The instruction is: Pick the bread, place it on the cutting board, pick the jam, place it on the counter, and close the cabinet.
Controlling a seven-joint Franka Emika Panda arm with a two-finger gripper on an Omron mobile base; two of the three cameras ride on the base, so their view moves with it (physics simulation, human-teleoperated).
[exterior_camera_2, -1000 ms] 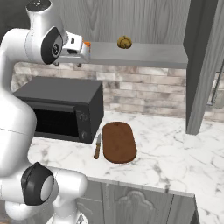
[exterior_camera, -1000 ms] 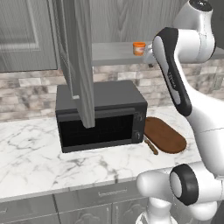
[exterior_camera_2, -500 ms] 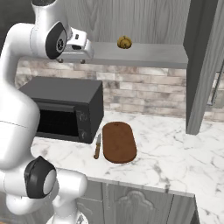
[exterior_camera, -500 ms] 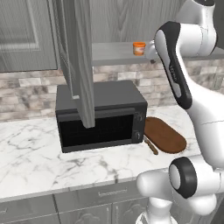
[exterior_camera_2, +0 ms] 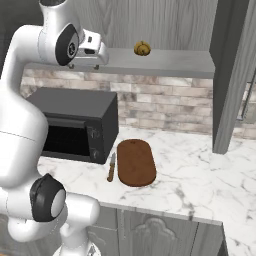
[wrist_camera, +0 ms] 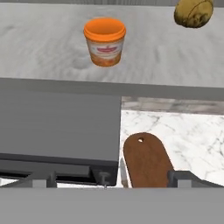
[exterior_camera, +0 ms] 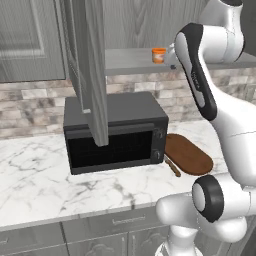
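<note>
Both bread (wrist_camera: pixel 194 12) and jam (wrist_camera: pixel 105 41) seemingly beyond gripper (exterior_camera_2: pixel 89 50).

The jam (wrist_camera: pixel 105 41) is an orange jar with a paler whitish band; the bread (exterior_camera_2: pixel 142 48) is golden-brown. The cutting board (exterior_camera_2: pixel 135 162) is dark reddish-brown wood. The counter (exterior_camera: pixel 40 185) is white marble with grey veins. The cabinet (exterior_camera: pixel 95 65) is grey wood-grain, the microwave (exterior_camera: pixel 117 132) black, and the backsplash (exterior_camera_2: pixel 165 107) mottled grey-brown brick.

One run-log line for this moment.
bread, jam: on shelf | gripper: at shelf, empty | cutting board: bare | cabinet: open
</note>
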